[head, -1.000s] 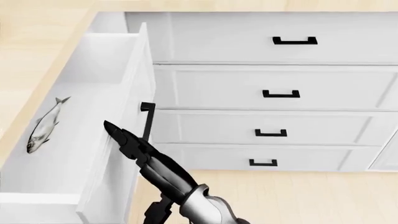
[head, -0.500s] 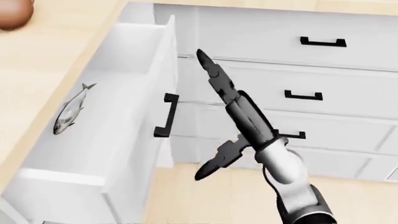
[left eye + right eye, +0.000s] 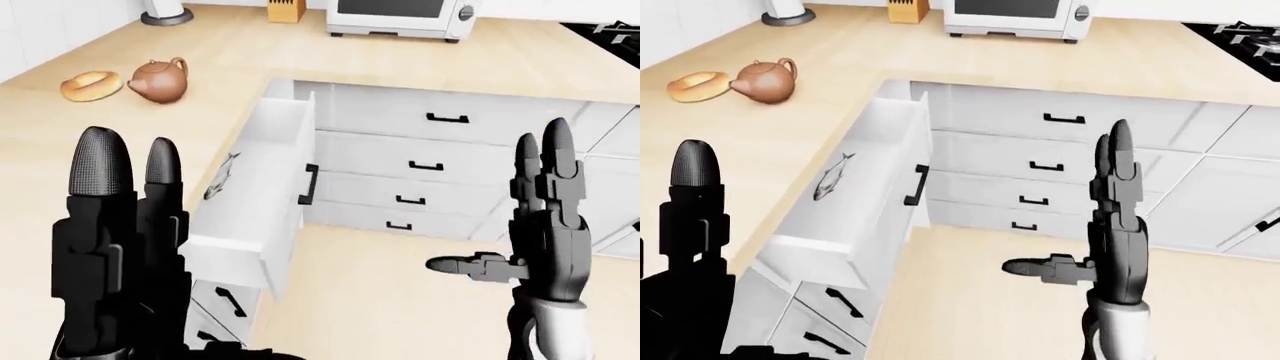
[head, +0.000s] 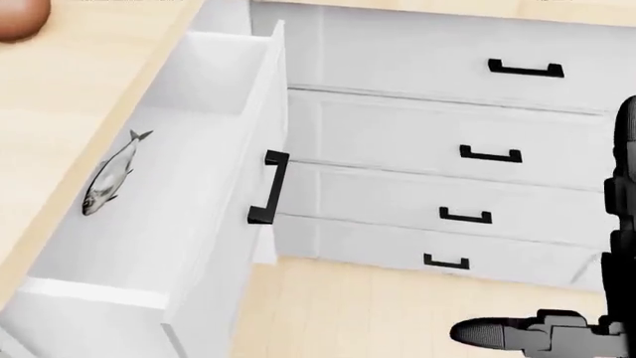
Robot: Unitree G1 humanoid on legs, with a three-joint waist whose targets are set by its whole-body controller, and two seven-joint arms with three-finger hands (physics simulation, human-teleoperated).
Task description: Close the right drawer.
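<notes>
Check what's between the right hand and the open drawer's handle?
Nothing: in the right-eye view only bare floor and the closed white drawer fronts show between the right hand and the handle of the open drawer. The hand is open and apart from it.

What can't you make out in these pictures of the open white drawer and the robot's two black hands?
- Left hand: left-eye view, lower part cut off by the bottom edge; thumb only partly visible.
- Open white drawer: head view, near end cut off by the bottom edge.
- Small silver fish: too small for detail.
- Right hand: head view, mostly cut off by the right edge.
</notes>
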